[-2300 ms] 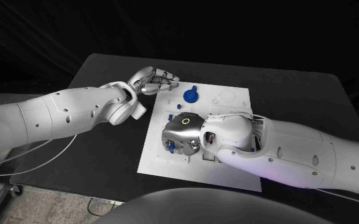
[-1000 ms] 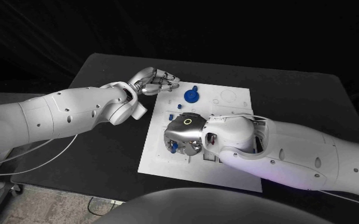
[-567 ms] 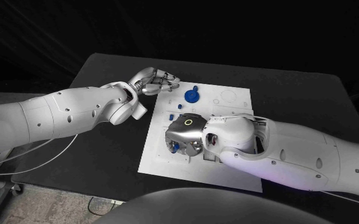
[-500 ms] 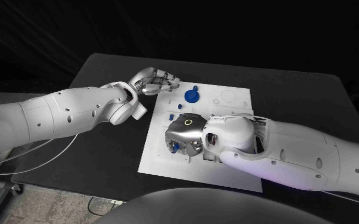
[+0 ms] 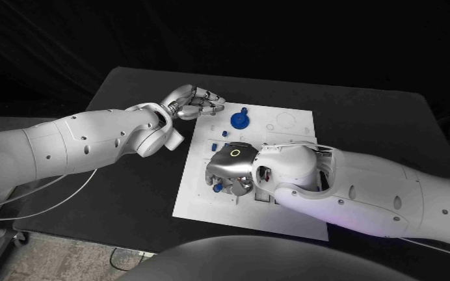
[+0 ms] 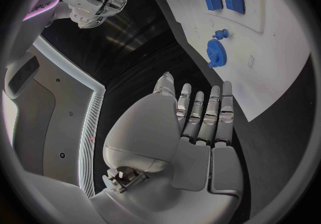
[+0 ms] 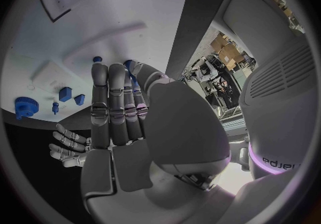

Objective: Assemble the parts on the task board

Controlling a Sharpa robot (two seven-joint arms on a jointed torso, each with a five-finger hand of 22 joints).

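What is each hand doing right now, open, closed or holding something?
Left hand: fingers curled in, holding nothing, beside the task board.
Right hand: over the board, pinching a small blue part at its fingertips.

Black table (image 5: pixel 122 164) (matte top), dark backdrop behind.
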